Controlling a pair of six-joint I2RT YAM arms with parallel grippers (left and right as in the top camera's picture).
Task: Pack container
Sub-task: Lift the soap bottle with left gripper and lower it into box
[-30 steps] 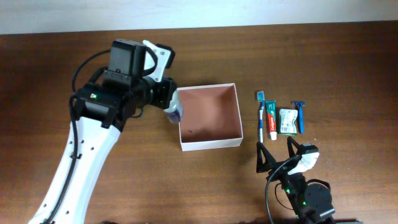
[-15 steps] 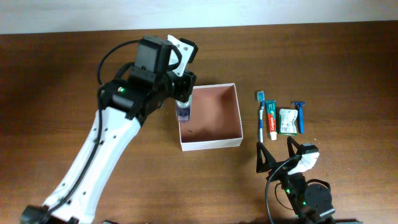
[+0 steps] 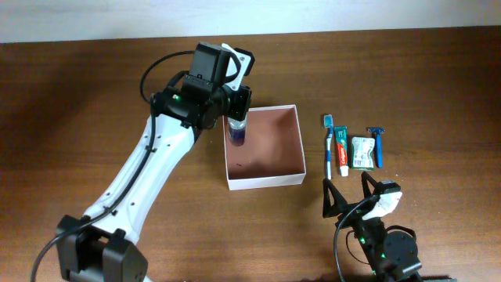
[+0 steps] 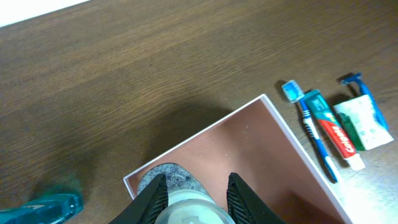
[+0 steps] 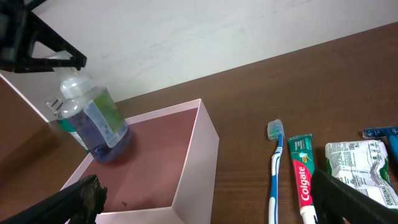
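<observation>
The container [image 3: 291, 177] is a shallow white-walled box with a reddish-brown inside, mid-table; it also shows in the left wrist view [image 4: 283, 124] and the right wrist view [image 5: 202, 143]. My left gripper [image 3: 235, 117] is shut on a clear bottle of blue liquid [image 3: 236, 134] and holds it upright over the box's far-left corner. The bottle also shows in the left wrist view [image 4: 177, 186] and the right wrist view [image 5: 93, 118]. My right gripper [image 3: 354, 186] is open and empty at the front edge, right of the box.
Right of the box lie a blue toothbrush [image 3: 328, 147], a red-and-green toothpaste tube [image 3: 342, 151], a small white-and-green packet [image 3: 361, 152] and a blue razor [image 3: 378, 144]. A teal object [image 4: 46, 207] lies on the table left of the box.
My left arm has carried the bottle to the right, from outside the box's left wall to over its far-left corner. The right arm has not moved.
</observation>
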